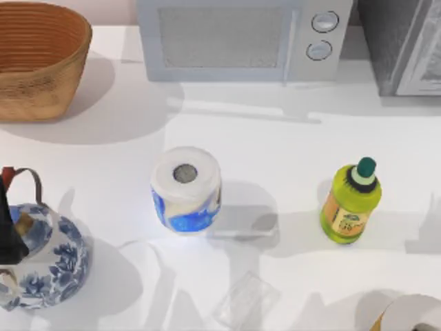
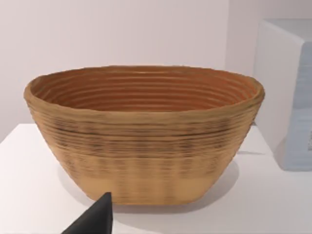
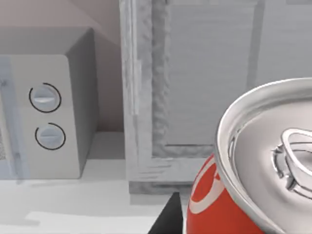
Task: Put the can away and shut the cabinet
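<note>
**Can Faces a Closed Door**

Red aluminium drinks can [image 3: 234, 204] looms beside the right gripper [image 3: 168, 217], at the white table's [image 1: 275, 138] near right corner — whether it is clasped cannot be told. The grey cabinet [image 3: 204, 87] looks shut, so pushing ahead would likely ram the can into its door. The white microwave [image 3: 48, 117] crowds the cabinet's left, and the green plastic bottle [image 1: 350, 203] flanks an otherwise bare lane. Left gripper [image 2: 97, 219] — grip equally unreadable — idles facing the woven basket [image 2: 146, 136].

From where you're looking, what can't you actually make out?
- Can: right wrist view, cut off by the edge; what holds it is hidden.
- Cabinet: its inside is hidden, and I cannot tell whether the door is fully shut.
- Teapot: top view, partly cut off by the edge.
</note>
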Robot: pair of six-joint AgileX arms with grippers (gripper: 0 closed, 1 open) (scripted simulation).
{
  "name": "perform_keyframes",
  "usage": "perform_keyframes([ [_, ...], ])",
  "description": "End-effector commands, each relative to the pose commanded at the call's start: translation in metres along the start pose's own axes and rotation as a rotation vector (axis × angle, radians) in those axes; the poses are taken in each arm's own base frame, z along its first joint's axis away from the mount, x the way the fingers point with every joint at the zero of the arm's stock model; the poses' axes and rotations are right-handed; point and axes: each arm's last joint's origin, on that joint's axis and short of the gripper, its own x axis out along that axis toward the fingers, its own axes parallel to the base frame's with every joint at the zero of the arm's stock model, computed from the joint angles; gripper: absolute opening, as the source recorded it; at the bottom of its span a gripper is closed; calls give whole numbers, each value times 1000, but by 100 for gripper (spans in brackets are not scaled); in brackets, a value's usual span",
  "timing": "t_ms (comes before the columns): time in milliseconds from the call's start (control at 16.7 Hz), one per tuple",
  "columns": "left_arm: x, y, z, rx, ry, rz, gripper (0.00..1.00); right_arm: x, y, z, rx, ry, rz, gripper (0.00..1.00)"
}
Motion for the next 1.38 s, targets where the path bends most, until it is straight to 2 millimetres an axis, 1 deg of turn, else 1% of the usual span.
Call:
perform_keyframes([
  [60,0,0,0,0,0,0,100,1,0,13,-1,5,-5,0],
  [180,0,0,0,0,0,0,100,4,1,45,-3,14,-11,0],
  [300,0,0,0,0,0,0,100,10,3,83,-5,21,-12,0],
  [420,0,0,0,0,0,0,100,21,7,124,-7,26,-7,0],
  [540,0,0,0,0,0,0,100,37,11,167,-7,25,2,0],
  [720,0,0,0,0,0,0,100,65,21,227,-6,14,19,0],
  [900,0,0,0,0,0,0,100,94,33,275,-2,-3,29,0],
  [1020,0,0,0,0,0,0,100,112,39,299,1,-13,29,0],
  [1140,0,0,0,0,0,0,100,128,45,314,3,-17,24,0],
  [1260,0,0,0,0,0,0,100,140,49,322,3,-14,19,0],
  [1380,0,0,0,0,0,0,100,145,50,325,3,-11,16,0],
])
